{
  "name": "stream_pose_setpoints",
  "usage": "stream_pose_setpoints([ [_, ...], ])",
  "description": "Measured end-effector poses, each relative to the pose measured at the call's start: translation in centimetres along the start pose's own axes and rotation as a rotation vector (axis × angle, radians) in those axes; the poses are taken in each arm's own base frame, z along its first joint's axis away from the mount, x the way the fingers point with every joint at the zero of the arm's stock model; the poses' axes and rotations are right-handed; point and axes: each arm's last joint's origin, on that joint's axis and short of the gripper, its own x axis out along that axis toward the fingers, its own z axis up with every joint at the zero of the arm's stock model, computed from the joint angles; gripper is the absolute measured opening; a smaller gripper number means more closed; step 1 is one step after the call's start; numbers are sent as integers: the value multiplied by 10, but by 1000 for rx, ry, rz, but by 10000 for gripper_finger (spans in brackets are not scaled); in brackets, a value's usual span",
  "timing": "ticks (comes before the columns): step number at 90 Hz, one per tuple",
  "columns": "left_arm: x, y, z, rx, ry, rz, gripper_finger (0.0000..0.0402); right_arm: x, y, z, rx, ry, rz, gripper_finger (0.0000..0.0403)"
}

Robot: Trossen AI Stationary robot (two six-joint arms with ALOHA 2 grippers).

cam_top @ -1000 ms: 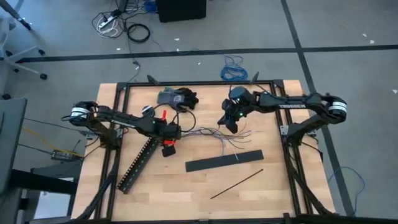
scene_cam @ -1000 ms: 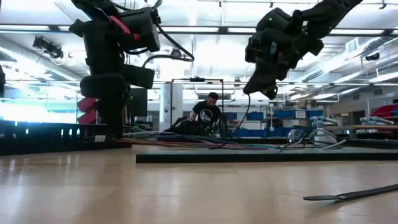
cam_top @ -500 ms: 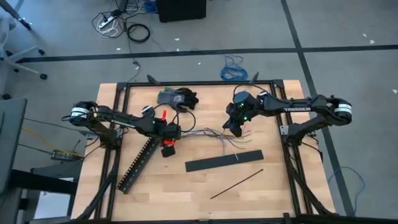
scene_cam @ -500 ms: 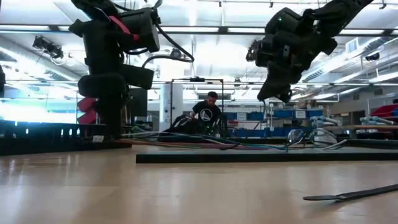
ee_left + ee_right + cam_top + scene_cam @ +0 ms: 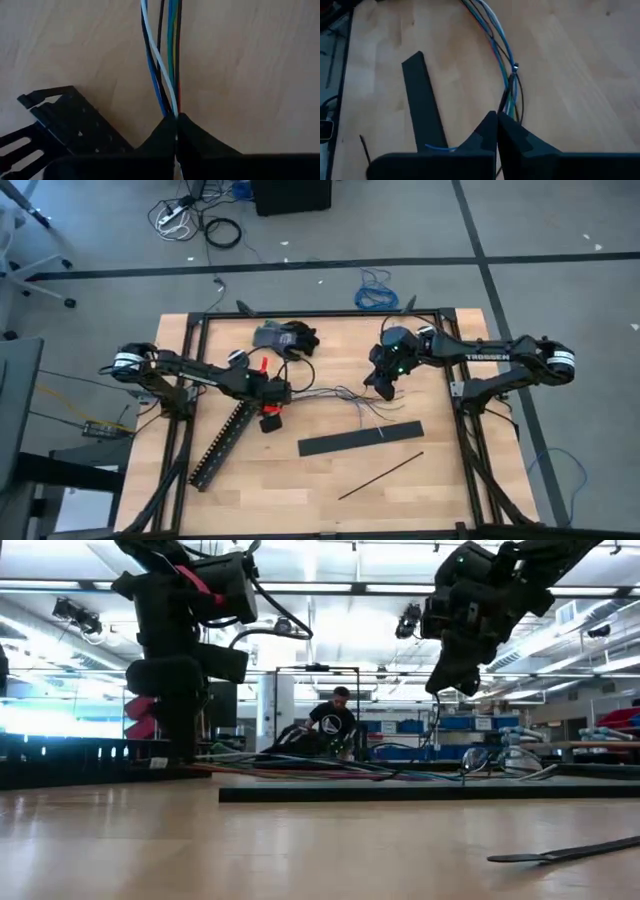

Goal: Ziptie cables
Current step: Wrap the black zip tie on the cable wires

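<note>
Cables (image 5: 330, 394) across the middle of the tabletop (image 5: 280, 490), strung lengthwise between its left and right edges, loose ends fanning toward the right. Clamped at the left end by the left gripper (image 5: 272, 394), pads pressed together on the blue, white and green strands, apparently to anchor the bundle and keep the wires gathered while the other end gets worked. Above the fanned end, lifted clear of the wood: the right gripper (image 5: 383, 387), fingers together on a thin dark strand, judged to be a ziptie (image 5: 506, 95) already looped round the bundle, its small head sitting on the wires. Held high probably to draw that tail up and cinch the loop. Lying unused: a second ziptie (image 5: 380, 475) toward the right corner of the camera-side edge, just beyond the flat black bar (image 5: 360, 438); slotted duct (image 5: 222, 445) angled beside the left gripper.
</note>
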Motion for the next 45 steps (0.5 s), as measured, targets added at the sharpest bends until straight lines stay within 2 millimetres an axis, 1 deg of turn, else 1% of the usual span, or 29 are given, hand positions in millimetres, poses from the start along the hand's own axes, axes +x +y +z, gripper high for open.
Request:
stream_pose_setpoints([
  [33,0,-2,-1,-2,23,-71,0,-11,3,-2,-3,-5,-35,0],
  [45,0,-3,1,-13,10,-85,0,-11,4,-2,-5,-3,-12,0],
])
